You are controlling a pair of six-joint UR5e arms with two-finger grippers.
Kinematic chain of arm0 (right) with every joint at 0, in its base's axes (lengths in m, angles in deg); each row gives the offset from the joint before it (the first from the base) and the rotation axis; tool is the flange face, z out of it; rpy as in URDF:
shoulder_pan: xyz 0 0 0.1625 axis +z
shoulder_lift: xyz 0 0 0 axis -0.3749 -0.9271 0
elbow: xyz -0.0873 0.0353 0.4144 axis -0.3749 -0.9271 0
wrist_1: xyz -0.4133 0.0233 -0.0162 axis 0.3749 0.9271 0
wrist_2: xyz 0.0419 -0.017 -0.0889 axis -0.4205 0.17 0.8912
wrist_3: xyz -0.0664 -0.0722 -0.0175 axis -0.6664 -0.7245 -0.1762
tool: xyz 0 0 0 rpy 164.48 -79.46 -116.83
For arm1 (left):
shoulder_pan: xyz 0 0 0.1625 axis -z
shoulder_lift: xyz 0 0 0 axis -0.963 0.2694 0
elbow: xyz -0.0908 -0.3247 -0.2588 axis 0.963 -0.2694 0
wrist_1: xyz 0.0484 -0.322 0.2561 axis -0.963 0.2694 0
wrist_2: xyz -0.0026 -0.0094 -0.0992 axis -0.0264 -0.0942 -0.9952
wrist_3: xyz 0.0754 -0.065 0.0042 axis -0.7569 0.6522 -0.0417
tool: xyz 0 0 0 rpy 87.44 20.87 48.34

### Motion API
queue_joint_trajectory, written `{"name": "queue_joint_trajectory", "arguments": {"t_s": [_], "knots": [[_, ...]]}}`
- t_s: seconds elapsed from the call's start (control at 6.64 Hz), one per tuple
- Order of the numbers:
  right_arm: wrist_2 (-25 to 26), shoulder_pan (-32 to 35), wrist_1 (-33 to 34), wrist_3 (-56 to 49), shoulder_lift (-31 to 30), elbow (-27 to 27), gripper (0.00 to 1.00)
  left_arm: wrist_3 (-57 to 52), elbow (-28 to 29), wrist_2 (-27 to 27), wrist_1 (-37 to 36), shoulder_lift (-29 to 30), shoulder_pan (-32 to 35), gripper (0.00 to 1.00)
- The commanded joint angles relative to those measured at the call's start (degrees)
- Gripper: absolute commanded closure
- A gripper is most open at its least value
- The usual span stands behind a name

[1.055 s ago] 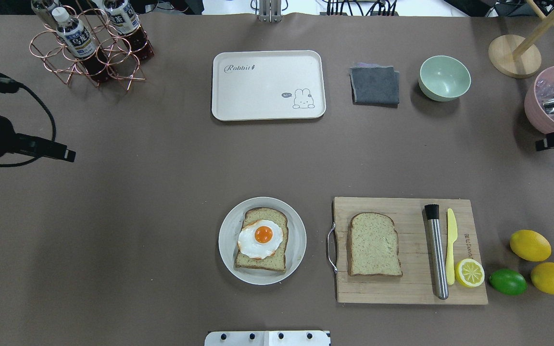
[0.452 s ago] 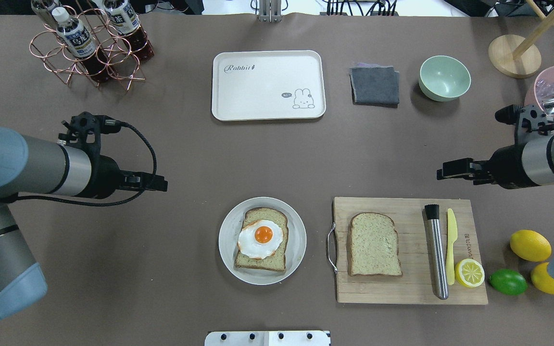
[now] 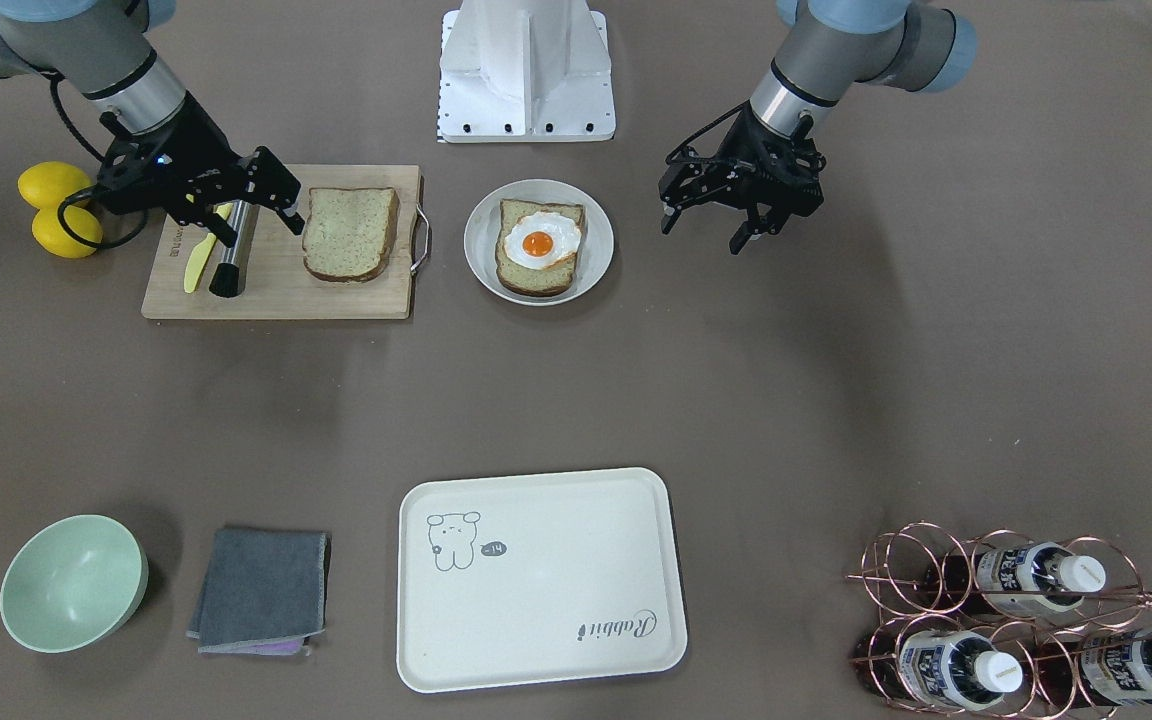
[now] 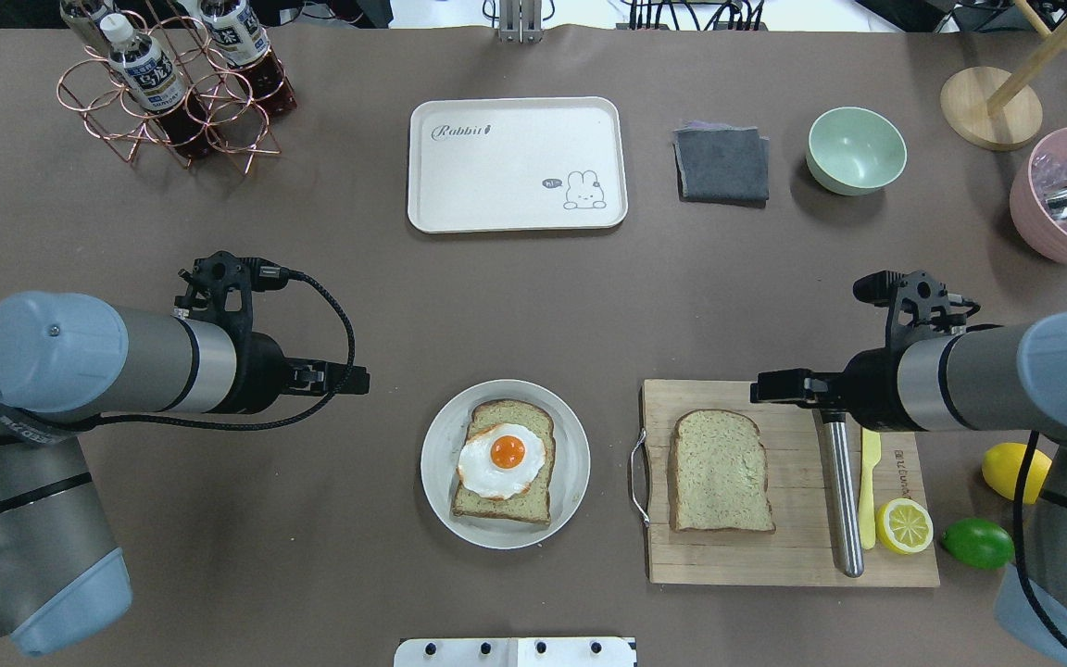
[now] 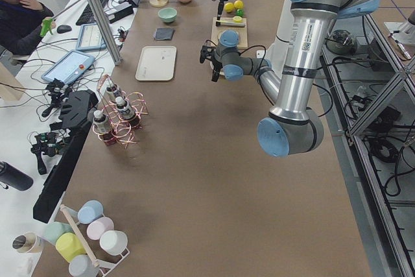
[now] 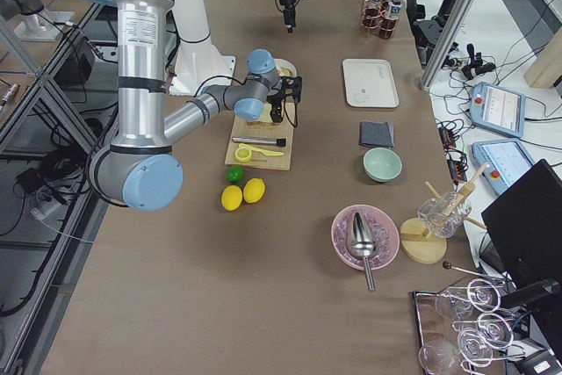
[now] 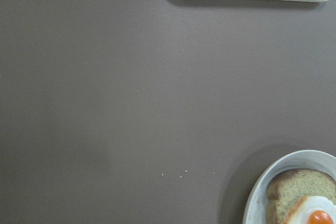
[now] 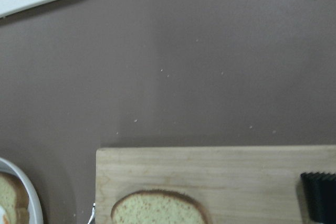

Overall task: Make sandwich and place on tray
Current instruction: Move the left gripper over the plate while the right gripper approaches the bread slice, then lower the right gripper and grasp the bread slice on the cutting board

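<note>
One speckled bread slice (image 4: 500, 500) lies on the round grey-white plate (image 4: 436, 463) with the fried egg (image 4: 501, 460) on top. The second slice (image 4: 719, 471) lies apart on the wooden cutting board (image 4: 774, 556). The cream tray (image 4: 517, 164) sits empty at the far middle. My left gripper (image 4: 353, 378) hovers open and empty left of the plate; it also shows in the front-facing view (image 3: 701, 232). My right gripper (image 4: 760, 389) is open and empty above the board's far edge, just beyond the second slice; it also shows in the front-facing view (image 3: 261, 228).
On the board lie a steel muddler (image 4: 839, 482), a yellow knife (image 4: 869, 482) and a lemon half (image 4: 904, 525). A lime (image 4: 978, 542) and two lemons (image 4: 1010, 471) sit to its right. A bottle rack (image 4: 177, 83), grey cloth (image 4: 721, 164), green bowl (image 4: 856, 150) and pink bowl (image 4: 1066, 222) line the far side.
Both arms have swung in from the table's sides toward the middle. The left gripper came close to the plate; the right gripper came over the board's far edge. Both stay empty.
</note>
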State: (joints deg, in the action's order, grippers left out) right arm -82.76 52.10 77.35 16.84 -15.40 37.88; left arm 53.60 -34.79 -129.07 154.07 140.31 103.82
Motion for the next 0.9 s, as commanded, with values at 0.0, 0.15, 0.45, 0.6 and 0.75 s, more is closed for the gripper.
{"name": "queue_joint_trajectory", "arguments": {"t_s": [0.0, 0.15, 0.45, 0.6, 0.75], "knots": [[7.48, -8.51, -8.05, 4.18, -2.13, -1.41, 0.05, -0.06, 0.73, 0.22, 0.00, 0.72, -0.09, 0.02], [8.75, -10.38, -8.70, 4.28, -3.97, -1.42, 0.08, -0.06, 1.34, 0.22, 0.00, 1.07, -0.09, 0.02], [9.55, -11.01, -13.94, 4.28, -5.31, -4.82, 0.24, -0.06, 2.14, 0.57, 0.00, 2.13, -0.09, 0.02], [9.90, -11.01, -15.81, 4.19, -5.31, -6.68, 0.26, -0.06, 2.05, 0.57, 0.00, 2.13, -0.18, 0.02], [9.90, -11.01, -15.83, 4.19, -4.79, -6.35, 0.28, -0.06, 1.96, 0.66, 0.00, 2.04, -0.18, 0.02]]}}
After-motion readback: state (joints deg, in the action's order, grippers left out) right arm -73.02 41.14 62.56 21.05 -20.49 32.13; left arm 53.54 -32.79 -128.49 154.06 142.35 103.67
